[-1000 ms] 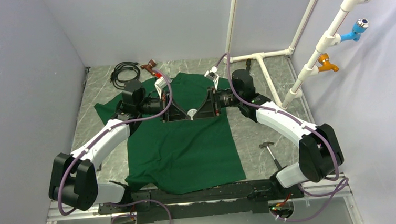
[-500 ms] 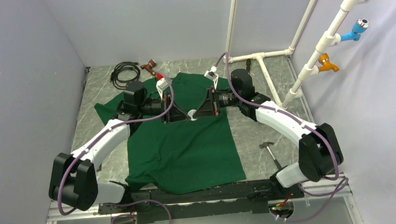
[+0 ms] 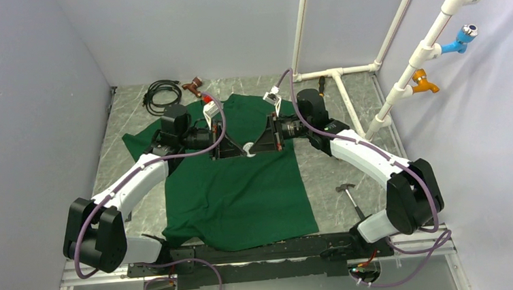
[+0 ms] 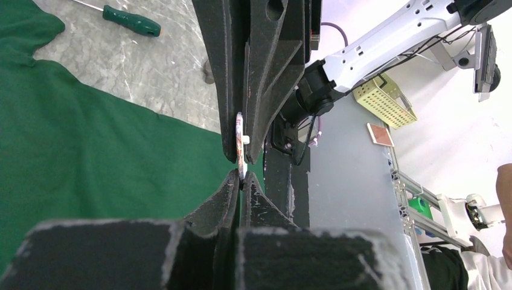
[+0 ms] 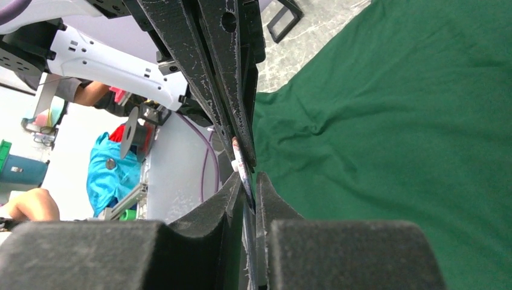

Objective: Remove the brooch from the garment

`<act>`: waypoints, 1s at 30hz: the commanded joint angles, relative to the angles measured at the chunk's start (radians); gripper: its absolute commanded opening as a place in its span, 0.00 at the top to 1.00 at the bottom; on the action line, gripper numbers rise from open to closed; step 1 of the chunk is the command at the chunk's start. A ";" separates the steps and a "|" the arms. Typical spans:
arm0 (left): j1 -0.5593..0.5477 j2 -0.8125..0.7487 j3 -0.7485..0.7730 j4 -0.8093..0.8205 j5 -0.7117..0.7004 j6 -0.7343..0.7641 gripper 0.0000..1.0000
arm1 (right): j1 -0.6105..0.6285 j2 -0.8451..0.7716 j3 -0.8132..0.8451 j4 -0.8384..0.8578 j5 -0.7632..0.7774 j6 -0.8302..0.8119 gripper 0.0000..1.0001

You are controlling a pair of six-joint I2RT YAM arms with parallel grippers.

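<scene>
The left tool (image 4: 240,180) and right tool (image 5: 247,184) both clench the small round pinkish-grey brooch (image 4: 240,142) over the dark green short-sleeved T-shirt (image 3: 237,194); already detached, next probably needs the right tool to let go

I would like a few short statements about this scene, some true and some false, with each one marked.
1. The shirt is dark green. True.
2. The screwdriver lies on the shirt. False: it lies on the bare table beside it.
3. The left gripper and the right gripper meet over the shirt. True.
4. The left jaws stand wide open. False: they are shut on the edge of the brooch.
5. A coiled cable lies at the far left of the table. True.
</scene>
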 commanded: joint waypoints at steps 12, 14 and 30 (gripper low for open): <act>-0.016 -0.025 0.031 0.030 0.077 -0.005 1.00 | -0.057 -0.003 -0.009 0.103 0.099 0.052 0.96; -0.008 -0.027 0.025 0.046 0.073 -0.017 1.00 | -0.067 -0.009 -0.022 0.128 0.083 0.073 0.94; 0.012 0.012 0.109 -0.175 -0.002 0.111 1.00 | -0.061 -0.036 -0.023 0.159 -0.040 0.064 0.43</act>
